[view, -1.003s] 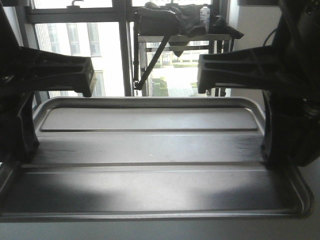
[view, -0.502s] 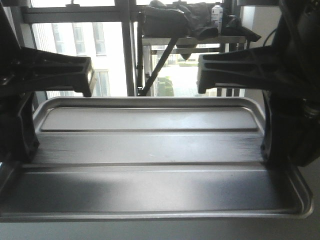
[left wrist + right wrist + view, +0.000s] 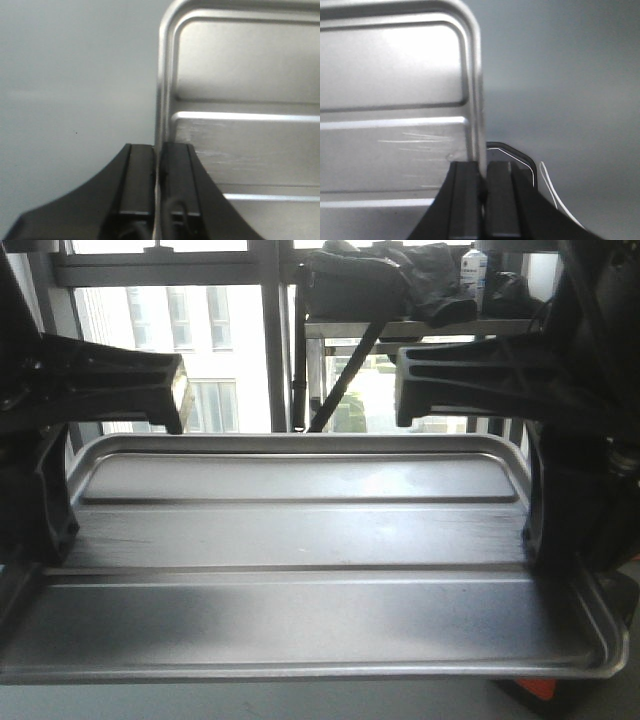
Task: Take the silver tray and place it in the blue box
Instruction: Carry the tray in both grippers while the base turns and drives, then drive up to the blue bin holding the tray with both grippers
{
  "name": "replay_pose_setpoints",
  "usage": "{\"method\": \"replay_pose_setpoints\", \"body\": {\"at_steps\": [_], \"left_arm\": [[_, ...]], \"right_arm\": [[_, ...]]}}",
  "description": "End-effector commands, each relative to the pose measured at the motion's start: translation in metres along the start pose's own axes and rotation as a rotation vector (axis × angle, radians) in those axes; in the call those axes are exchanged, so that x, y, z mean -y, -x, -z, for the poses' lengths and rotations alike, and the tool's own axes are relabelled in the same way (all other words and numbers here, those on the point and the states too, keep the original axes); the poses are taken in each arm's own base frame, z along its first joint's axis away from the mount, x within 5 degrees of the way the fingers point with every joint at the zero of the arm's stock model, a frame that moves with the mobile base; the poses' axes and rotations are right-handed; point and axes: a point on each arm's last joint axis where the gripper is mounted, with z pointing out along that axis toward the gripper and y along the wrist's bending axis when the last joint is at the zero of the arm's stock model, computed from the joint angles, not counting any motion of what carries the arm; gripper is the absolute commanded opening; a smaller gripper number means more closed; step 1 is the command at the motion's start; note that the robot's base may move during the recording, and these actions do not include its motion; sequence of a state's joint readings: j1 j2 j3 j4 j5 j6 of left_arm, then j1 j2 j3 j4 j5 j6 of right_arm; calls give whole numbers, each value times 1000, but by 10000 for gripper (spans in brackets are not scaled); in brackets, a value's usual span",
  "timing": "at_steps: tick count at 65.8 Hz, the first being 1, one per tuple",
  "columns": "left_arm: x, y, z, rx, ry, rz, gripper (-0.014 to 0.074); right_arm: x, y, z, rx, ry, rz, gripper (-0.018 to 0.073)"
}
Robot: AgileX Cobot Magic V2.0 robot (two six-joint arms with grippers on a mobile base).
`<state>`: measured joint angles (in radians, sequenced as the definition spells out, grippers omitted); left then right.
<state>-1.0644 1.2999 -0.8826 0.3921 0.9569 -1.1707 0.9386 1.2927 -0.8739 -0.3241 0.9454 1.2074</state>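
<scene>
Window wall [image 3: 230, 340] ahead with a rack of dark bags [image 3: 400, 280] against it, plain grey surface [image 3: 75, 75] under both wrist cams

Silver tray [image 3: 300, 530] fills the front view, face up, long axis running left-right across the robot between the 2 arms. Left gripper [image 3: 159, 150] is clenched on the left short-end rim, 1 finger inside the rim and 1 outside. Right gripper [image 3: 481, 167] does the same on the right short-end rim. Both bites sit near the middle of each end, so the load looks evenly shared and neither arm is nearer

Both arms reach forward at about equal height, wrists turned in toward the tray ends. Tray reads roughly level and looks clear of the surface, my judgement

Blue box is not in any view, so I can't give its bearing from the tray. Small orange object [image 3: 545, 690] shows under the tray's near right corner, can't identify it

Next move has to keep the 2 grippers at fixed spacing along that long axis, or the rim slips or buckles
</scene>
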Motion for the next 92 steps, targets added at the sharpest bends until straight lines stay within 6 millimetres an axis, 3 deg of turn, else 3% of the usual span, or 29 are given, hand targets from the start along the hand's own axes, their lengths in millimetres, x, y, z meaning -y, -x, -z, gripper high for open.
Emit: {"method": "replay_pose_setpoints", "body": {"at_steps": [1,92], "left_arm": [[6,6,15,56,-92,13,-13],[6,6,15,56,-92,13,-13]], "right_arm": [[-6,9,15,74,98,-3,56],[-6,9,15,74,98,-3,56]]}}
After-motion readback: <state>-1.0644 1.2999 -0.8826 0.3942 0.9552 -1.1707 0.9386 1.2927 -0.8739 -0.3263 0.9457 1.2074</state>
